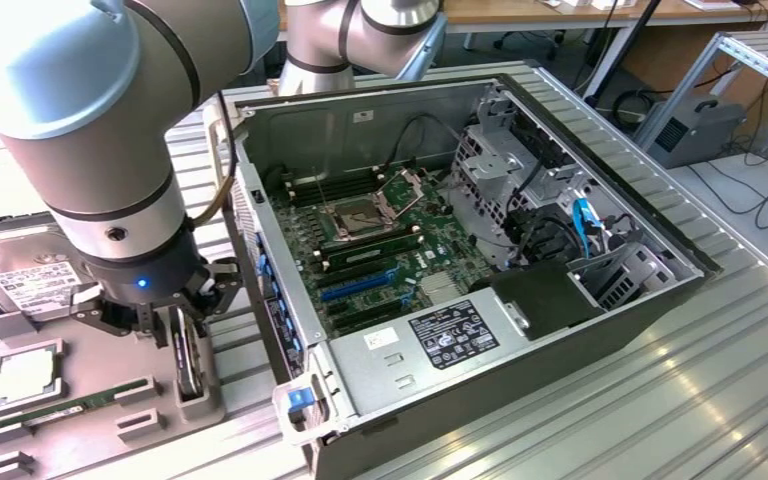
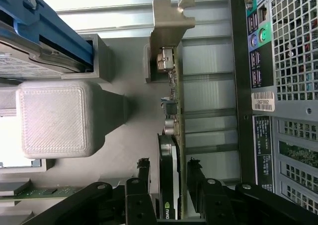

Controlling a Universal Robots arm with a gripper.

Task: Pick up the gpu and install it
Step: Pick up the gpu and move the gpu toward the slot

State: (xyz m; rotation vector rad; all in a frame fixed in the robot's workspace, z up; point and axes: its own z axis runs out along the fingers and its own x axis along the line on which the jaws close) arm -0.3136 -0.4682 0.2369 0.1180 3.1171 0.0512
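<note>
Look at the big computer case [image 1: 518, 400] in the middle of the exterior view. It lies open on the metal table [image 1: 678, 400], and inside it you can see the green board [image 1: 398, 250], its blue slots [image 1: 357, 288] and a box with a label [image 1: 451, 335] near the lower edge. At the lower left of that view sits a grey tray [image 1: 91, 445]. In it the gpu [image 1: 191, 365] [image 2: 171, 135] stands up on its thin edge in a slot. The hard drive [image 1: 17, 275] lies at the left edge, with a square chip [image 1: 24, 370] and the green memory stick [image 1: 64, 410] lower down. Your arm [image 1: 104, 150] hangs from the upper left, wrist pointing straight down, and the gripper [image 1: 177, 325] [image 2: 171, 185] sits right over the gpu. In the wrist view the two fingers [image 2: 145, 180] stand part open, one on each side of the card, with a thin gap on both sides — they hold nothing. The card's silvery bracket [image 2: 171, 21] sticks out past the fingers, and the case's back wall with its ports is just beside the card.
</note>
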